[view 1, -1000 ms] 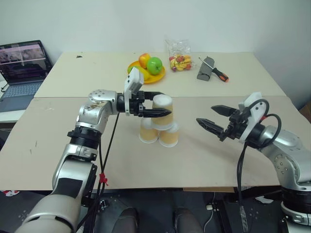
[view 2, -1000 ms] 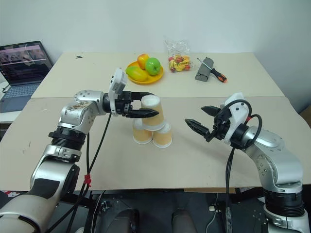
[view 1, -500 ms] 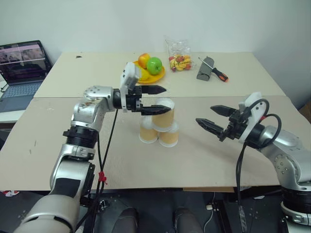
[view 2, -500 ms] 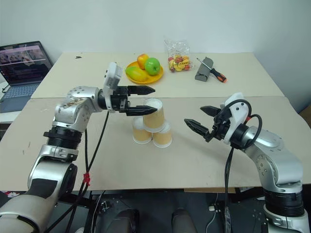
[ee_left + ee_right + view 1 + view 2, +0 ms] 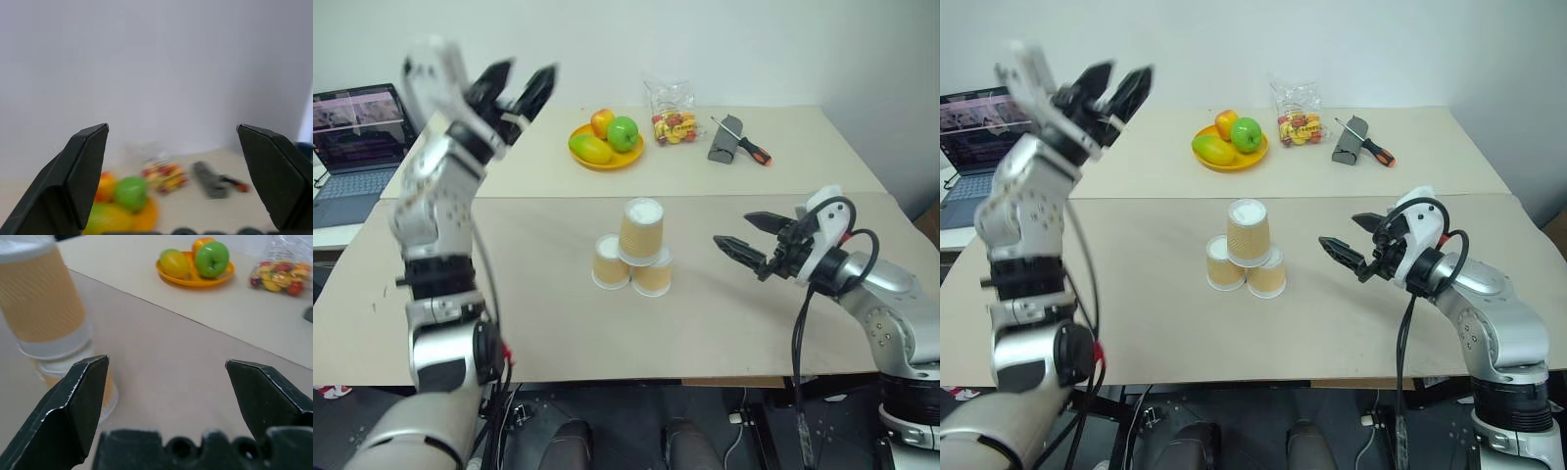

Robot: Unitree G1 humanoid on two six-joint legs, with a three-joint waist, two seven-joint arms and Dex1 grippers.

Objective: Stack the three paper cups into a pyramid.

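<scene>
Left gripper (image 5: 514, 88) swung up high, away from the pyramid (image 5: 633, 250), wide open, empty. Right gripper (image 5: 751, 238), open too, sits nearer; cups at its 9 o'clock.

on the far counter (image 5: 822, 147) sit an orange plate of fruit (image 5: 607, 144), a clear bag of sweets (image 5: 674, 112) and an orange-handled screwdriver (image 5: 744, 140) beside a grey tool (image 5: 722, 145), with an open laptop (image 5: 357, 132) off its left edge.
</scene>
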